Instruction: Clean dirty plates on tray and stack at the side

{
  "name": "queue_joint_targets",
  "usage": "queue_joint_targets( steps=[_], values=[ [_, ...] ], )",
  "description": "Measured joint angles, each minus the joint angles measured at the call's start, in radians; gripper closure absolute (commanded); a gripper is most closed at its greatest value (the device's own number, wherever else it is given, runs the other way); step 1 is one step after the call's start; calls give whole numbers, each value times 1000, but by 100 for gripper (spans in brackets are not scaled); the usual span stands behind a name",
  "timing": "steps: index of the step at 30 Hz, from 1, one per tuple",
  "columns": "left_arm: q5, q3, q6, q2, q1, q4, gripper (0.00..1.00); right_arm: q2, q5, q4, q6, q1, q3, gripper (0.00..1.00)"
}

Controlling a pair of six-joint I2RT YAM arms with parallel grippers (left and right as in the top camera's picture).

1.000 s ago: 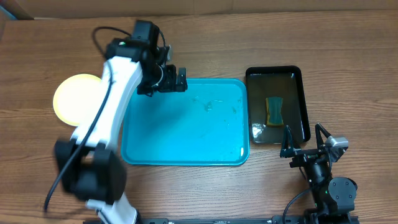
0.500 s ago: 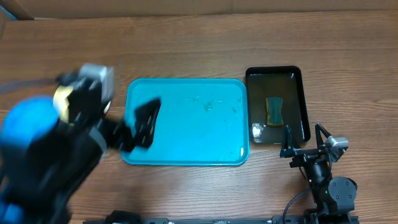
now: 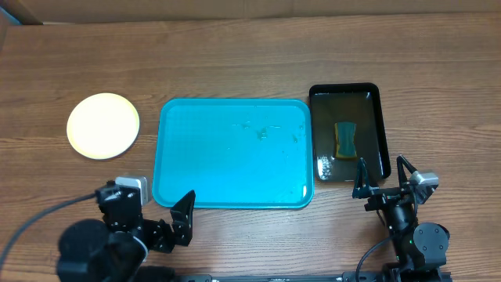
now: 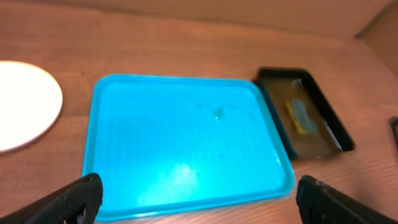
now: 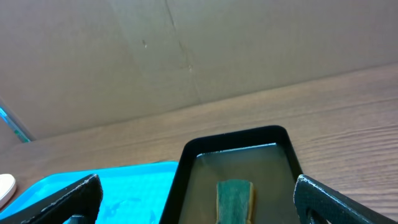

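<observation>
The turquoise tray (image 3: 176, 168) lies in the middle of the wooden table (image 3: 250, 63), and in it I see only some small drops (image 3: 262, 133) near the centre of its upper half and a wet shine close to the lower right corner. Just beside its right edge stands the smaller black tray (image 3: 383, 129), which touches it, with no strip of wood between. The black tray holds a thin layer of cloudy liquid (image 3: 329, 117), and one green and yellow sponge (image 3: 345, 139) lies in it, about in the middle. To the left of the turquoise tray, apart from it and directly on the table, lies a round pale yellow plate (image 3: 102, 125). From above only one disc shows, and I cannot tell if more plates are under it. In the left wrist view the same plate looks almost white at the left edge of the picture. So I count two trays, one sponge and one visible plate. The left gripper (image 4: 198, 183) is near the front edge of the table, below the left corner of the turquoise tray; its jaws are spread wide and grasp nothing. The right gripper (image 3: 382, 176) is in front of the black tray, also spread wide with nothing between the fingers.
</observation>
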Motion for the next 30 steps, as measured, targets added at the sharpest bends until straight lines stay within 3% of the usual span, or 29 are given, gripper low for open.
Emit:
queue_joint_targets(
  steps=[3, 8, 15, 20, 30],
  values=[
    [-3, -158, -1, -110, 31, 175, 0, 0, 0, 0, 0, 0, 0, 0],
    [-5, -410, 0, -290, 71, 732, 0, 0, 0, -1, 0, 0, 0, 0],
    [-10, -636, 0, -374, 91, 1262, 0, 0, 0, 0, 0, 0, 0, 0],
    [-39, -758, 0, -402, 92, 1366, 0, 0, 0, 0, 0, 0, 0, 0],
    [-100, -923, 0, -402, 92, 1356, 0, 0, 0, -1, 0, 0, 0, 0]
  ],
)
